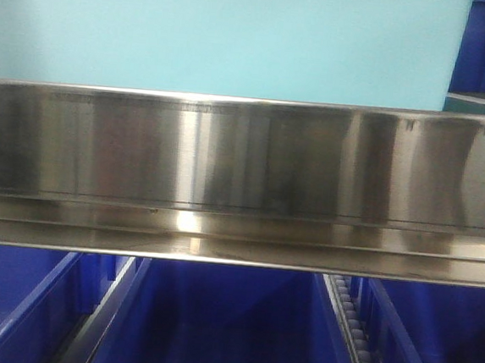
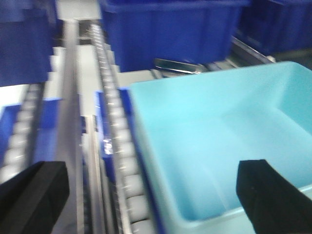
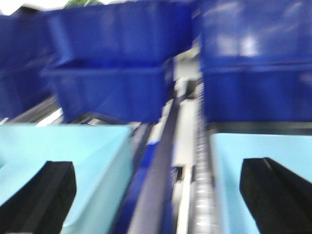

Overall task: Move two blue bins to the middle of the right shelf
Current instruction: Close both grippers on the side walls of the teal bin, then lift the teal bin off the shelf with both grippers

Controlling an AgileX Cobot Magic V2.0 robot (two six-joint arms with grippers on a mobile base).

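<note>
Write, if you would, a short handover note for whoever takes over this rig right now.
Left hand: open, empty, fingers on either side of one wall of a light blue bin.
Right hand: open, empty, above the rail between two light blue bins.
Dark blue bins sit behind them.
Done: nothing gripped yet.
Left: grip and move both bins, as tasked.

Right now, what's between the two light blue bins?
A dark blue rail and a roller track run between them, shown in the right wrist view.
</note>
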